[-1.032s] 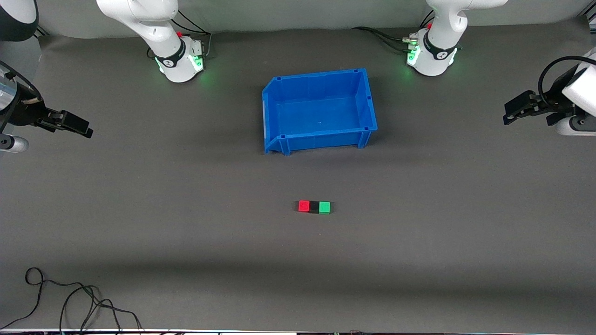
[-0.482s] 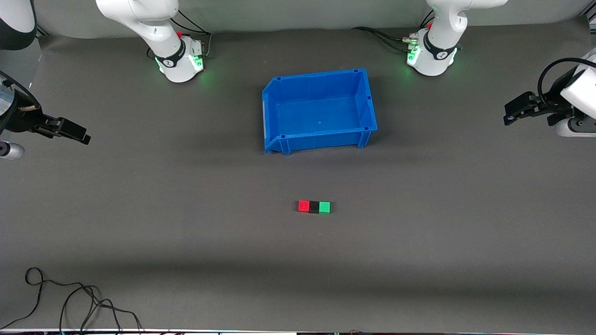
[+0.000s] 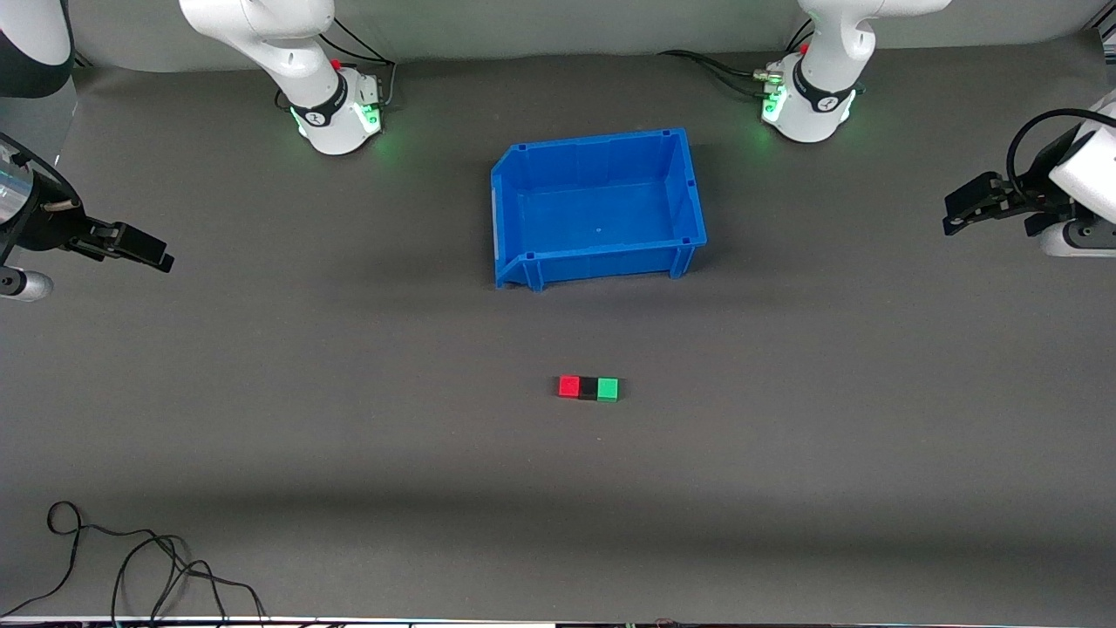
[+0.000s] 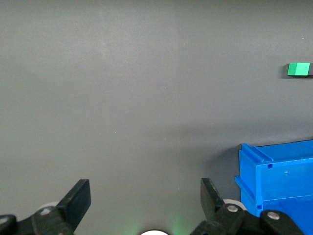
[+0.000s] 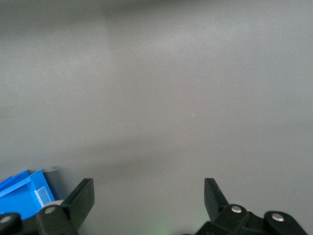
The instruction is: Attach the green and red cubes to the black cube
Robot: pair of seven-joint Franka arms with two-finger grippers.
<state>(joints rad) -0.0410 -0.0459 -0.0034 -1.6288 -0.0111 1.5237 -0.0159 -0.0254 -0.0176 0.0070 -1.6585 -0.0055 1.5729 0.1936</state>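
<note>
Cubes in one tight row on the grey mat, faces touching: small bright red cube at the right arm's end, tiny matte black cube in the middle, small bright green cube at the left arm's end. Row lies flat, at about 6 o'clock from the open blue plastic bin, nearer the front camera and well apart from it. Bin's inside shows bare blue floor. Left gripper up over the mat at the left arm's end of the table, roughly 3 o'clock from the bin; black fingers spread wide, nothing between them; its wrist view catches the green cube and a bin corner. Right gripper over the mat at the right arm's end, roughly 9 o'clock from the bin; fingers likewise wide apart, holding nothing. Both grippers well apart from the cubes. Loose black cable coiled on the mat at about 8 o'clock from the cube row.
</note>
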